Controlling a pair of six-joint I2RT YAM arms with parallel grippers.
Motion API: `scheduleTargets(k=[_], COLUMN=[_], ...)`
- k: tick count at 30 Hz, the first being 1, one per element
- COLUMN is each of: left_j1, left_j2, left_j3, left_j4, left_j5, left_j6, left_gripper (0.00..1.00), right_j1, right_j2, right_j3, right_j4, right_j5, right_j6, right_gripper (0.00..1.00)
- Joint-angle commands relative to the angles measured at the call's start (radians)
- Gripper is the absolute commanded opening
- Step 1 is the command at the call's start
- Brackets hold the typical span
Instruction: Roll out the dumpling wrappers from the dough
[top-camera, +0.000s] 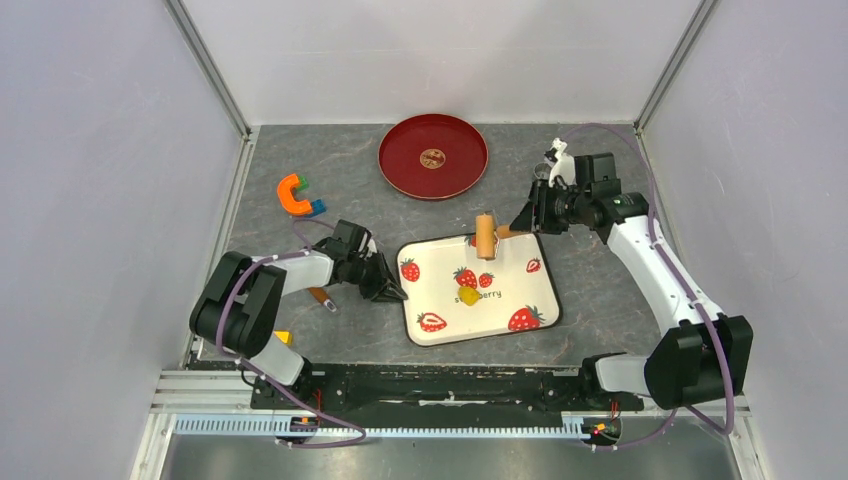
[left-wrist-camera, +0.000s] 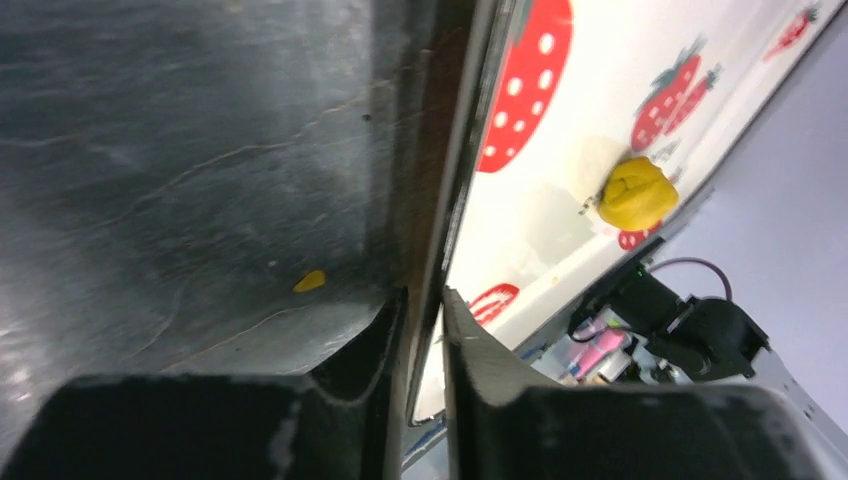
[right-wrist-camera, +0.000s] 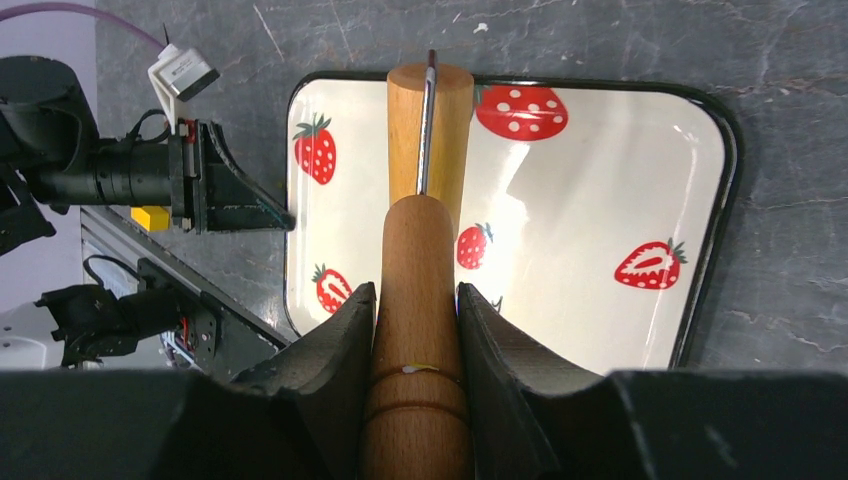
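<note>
A lump of yellow dough lies in the white strawberry tray. No dumpling wrappers show in any view. My right gripper is shut on the handle of a wooden rolling pin, whose barrel hangs over the tray's far edge. My left gripper is at the tray's left rim, its fingers closed on either side of that rim. In the right wrist view the pin hides the dough.
A red plate sits at the back. An orange and blue toy lies at the back left. A small orange piece and a yellow block lie by the left arm. A tiny yellow scrap is on the mat.
</note>
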Motion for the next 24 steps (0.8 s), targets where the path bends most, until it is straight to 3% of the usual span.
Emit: scheduleTargets(k=[1,5,16,24], left_j1=[-0.006,-0.005,-0.005,-0.005], left_j2=[0.033,0.042,0.050,0.054], left_j3=[-0.007,0.003,-0.002,0.055], left_j4=[0.130,0.179,0.241,0.098], left_j5=[0.014,-0.019,-0.051,-0.067], left_j6=[-0.108,-0.161,-0.218,-0.091], left_gripper=[0.16,0.02,0.02,0.02], right_j1=[0.021,0.036,0.116,0.188], right_j2=[-0.015,-0.012,0.041,0.099], right_j3=[-0.005,-0.005,0.048,0.136], right_j4=[0.032,0.026,-0.069,-0.155], right_j5=[-0.034,-0.028,0.012,0.084], right_j6=[-0.014,-0.012,-0.047,-0.093], right_gripper=[0.00,0.00,0.00,0.00])
